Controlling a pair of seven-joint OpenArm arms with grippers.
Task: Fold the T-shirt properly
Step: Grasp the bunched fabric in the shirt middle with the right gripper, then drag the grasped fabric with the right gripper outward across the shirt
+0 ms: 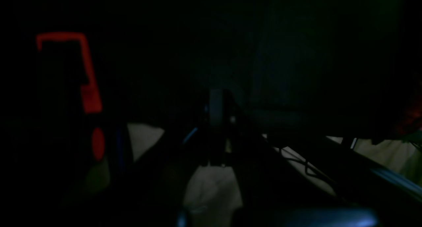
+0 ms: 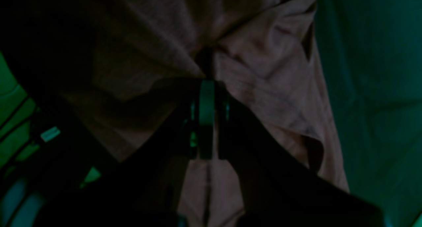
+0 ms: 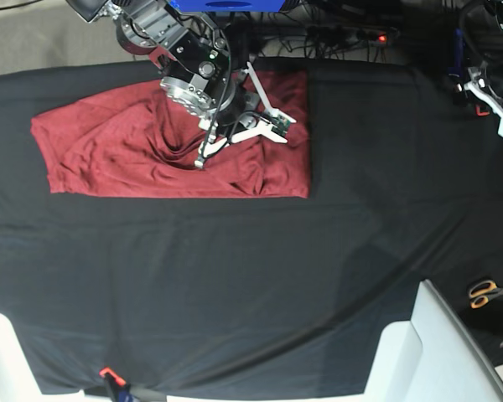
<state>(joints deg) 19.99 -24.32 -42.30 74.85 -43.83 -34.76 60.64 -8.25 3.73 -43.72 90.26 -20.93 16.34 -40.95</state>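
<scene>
Left wrist view: almost wholly dark. The left gripper [image 1: 216, 128] shows at centre only as a black outline with its jaws together, nothing between them; pale floor lies below and a red outline sits at upper left. Only a bit of the shirt shows dimly at the right edge of this view.

Right wrist view: the right gripper [image 2: 207, 88] at centre has its jaws closed on a pinch of the T-shirt [image 2: 257, 72], creases running out from the grip point. Dark cloth shows along the right edge.

Base view: the T-shirt [image 3: 109, 151] lies in the upper left of the black table cover [image 3: 251, 285], partly doubled over and bunched in the middle under the right gripper [image 3: 199, 162]. The left arm is parked at the upper right corner, well apart. Judgement: a fold is under way; next the gathered cloth must be carried across and laid flat, without dragging the layers beneath. Scissors [image 3: 484, 292] at the right edge are well clear; nothing obstructs.
</scene>
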